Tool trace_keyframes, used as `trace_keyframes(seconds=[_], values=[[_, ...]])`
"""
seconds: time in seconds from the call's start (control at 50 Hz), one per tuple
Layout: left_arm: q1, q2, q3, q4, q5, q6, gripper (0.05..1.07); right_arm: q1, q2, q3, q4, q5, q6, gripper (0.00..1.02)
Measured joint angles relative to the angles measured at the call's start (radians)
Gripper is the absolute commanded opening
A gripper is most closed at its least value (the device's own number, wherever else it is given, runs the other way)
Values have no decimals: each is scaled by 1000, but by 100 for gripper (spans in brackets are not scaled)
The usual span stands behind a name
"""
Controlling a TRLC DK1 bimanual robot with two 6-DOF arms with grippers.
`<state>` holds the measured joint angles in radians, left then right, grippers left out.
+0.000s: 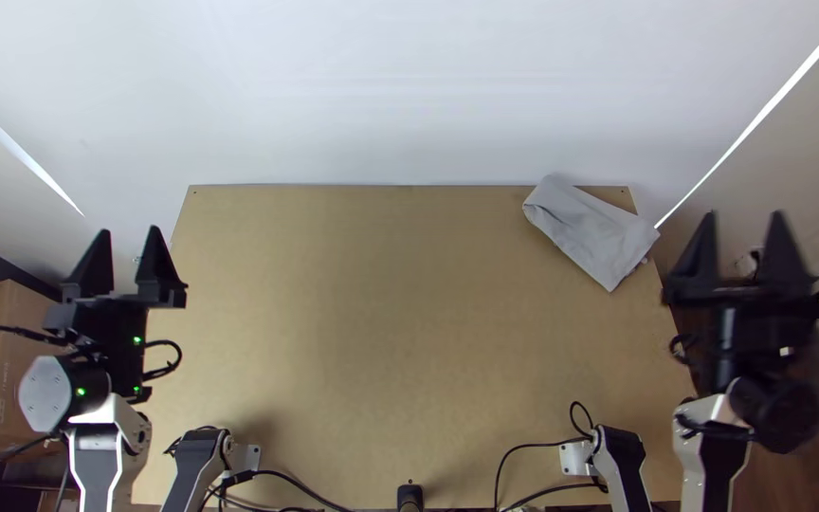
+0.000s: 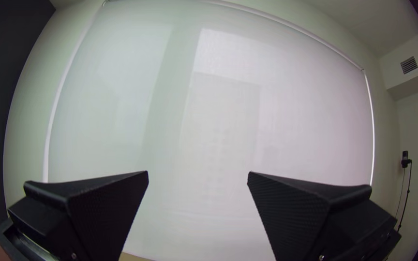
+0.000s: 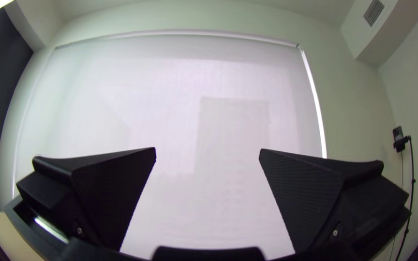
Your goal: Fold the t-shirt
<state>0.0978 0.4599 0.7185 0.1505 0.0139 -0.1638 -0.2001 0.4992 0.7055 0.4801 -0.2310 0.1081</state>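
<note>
A light grey cloth, the t-shirt, lies folded into a compact bundle at the table's far right corner, partly over the edges; how often it is folded I cannot tell. My left gripper stands open over the table's left edge, far from the cloth. Beyond the table's right edge, my right gripper is open too, to the right of the cloth. Nothing is between the fingers of the left gripper in its wrist view. The right gripper likewise has its fingers wide apart with nothing between them.
The wooden table has bare surface across its middle. Black cables run along its near edge, beside a small black device. A cardboard box stands left of the table. A white blind hangs beyond the far edge.
</note>
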Motion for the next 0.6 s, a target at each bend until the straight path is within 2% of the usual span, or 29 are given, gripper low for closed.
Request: trace_keyframes(seconds=[0.18, 0.42, 0.54, 0.6], values=[[3, -185, -225, 90, 0, 0, 103, 87, -204, -240, -3, 0, -32, 99], [2, -423, -498, 102, 0, -31, 103, 122, -484, -539, 12, 2, -91, 99], [5, -448, -595, 80, 0, -83, 103, 124, -496, -645, 5, 77, -98, 99], [5, -450, -632, 60, 0, -116, 103, 129, -500, -676, -79, 97, -79, 99]])
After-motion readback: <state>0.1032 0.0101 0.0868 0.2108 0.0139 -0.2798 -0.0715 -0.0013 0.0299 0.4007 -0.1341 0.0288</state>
